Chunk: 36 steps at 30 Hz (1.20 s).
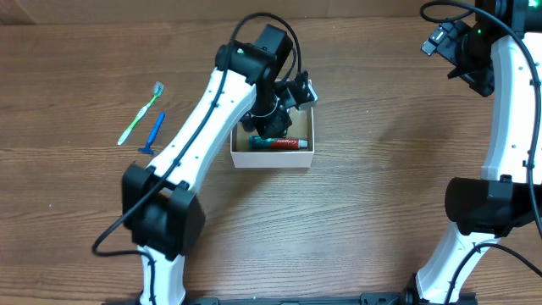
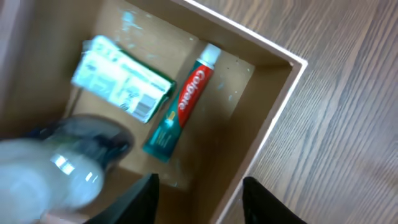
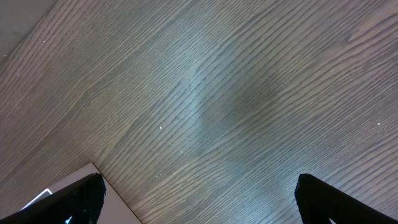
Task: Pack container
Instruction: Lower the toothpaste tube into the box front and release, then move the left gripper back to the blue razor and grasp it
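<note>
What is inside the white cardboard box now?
A Colgate toothpaste tube and a green-and-white packet lie in the box. A blurred clear object covers the near corner, hiding whatever is beneath.

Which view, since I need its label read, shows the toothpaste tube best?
Left wrist: the toothpaste tube lies close up on the container floor, brand name legible. Overhead shows it small, lettering unreadable. Right wrist shows none of it.

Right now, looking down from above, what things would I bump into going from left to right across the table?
Green toothbrush → blue razor → the left robot arm → white box with the toothpaste lying in it → the right robot arm.
</note>
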Motion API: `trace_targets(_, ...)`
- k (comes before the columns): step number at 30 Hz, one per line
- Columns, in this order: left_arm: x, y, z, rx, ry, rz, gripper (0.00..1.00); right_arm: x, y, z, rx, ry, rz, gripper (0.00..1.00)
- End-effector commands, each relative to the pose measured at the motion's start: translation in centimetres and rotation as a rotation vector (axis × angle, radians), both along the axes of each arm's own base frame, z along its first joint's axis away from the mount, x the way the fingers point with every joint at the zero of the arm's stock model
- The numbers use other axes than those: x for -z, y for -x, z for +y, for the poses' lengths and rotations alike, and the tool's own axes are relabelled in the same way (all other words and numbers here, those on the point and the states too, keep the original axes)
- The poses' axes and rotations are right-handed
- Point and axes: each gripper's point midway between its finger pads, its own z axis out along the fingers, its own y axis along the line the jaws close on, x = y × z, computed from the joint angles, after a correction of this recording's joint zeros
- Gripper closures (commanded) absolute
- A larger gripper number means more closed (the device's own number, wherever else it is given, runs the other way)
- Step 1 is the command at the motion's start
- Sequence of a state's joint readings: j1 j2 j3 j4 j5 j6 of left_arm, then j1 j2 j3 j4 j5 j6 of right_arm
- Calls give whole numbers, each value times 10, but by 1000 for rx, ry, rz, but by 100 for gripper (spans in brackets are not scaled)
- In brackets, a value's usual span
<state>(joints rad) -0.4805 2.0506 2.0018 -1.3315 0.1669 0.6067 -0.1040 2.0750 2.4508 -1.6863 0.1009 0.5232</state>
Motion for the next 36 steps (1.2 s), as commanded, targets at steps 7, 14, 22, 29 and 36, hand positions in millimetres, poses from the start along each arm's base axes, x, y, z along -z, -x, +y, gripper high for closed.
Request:
trace_targets(7, -73, -22, 72, -425, 64, -136, 35, -6, 0, -1, 3, 1, -21, 0)
trace_targets(14, -71, -47, 165, -761, 71, -116, 17, -6, 0, -1, 3, 1, -21, 0)
trace_targets(22, -25, -46, 232, -952, 52, 6, 16, -6, 0, -1, 3, 1, -21, 0)
trace_targets(29, 39, -29, 261, -1029, 10, 117, 16, -6, 0, -1, 3, 1, -21, 0)
trace_targets(36, 89, -21, 274, -1065, -2, 155, 16, -6, 0, -1, 3, 1, -21, 0)
